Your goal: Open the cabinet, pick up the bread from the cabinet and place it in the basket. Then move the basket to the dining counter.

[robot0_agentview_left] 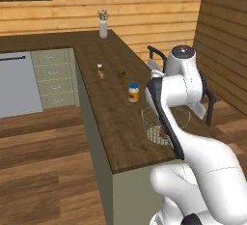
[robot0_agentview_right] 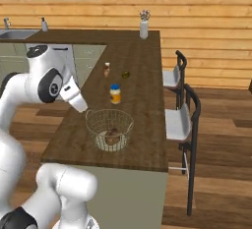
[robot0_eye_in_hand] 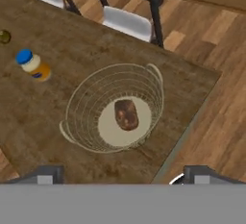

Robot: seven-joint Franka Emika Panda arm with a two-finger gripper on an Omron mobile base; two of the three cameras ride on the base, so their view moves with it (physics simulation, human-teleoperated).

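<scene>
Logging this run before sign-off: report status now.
Gripper above the basket, holding nothing, jaws apart. Bread lies on the basket's base; basket stands on the dining counter. Jar beside it, apart.

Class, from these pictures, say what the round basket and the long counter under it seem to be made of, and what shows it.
Round bowl-shaped tan basket: apparently thin wire mesh, since the counter shows through its open grid; its pale cream base disc looks matte, material unclear. Long dark brown counter: apparently wood or wood-look laminate, with streaky grain and little shine.

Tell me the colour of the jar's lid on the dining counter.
Blue, on the jar with a yellow-orange label; clearest in the hand view, left of the basket.
</scene>
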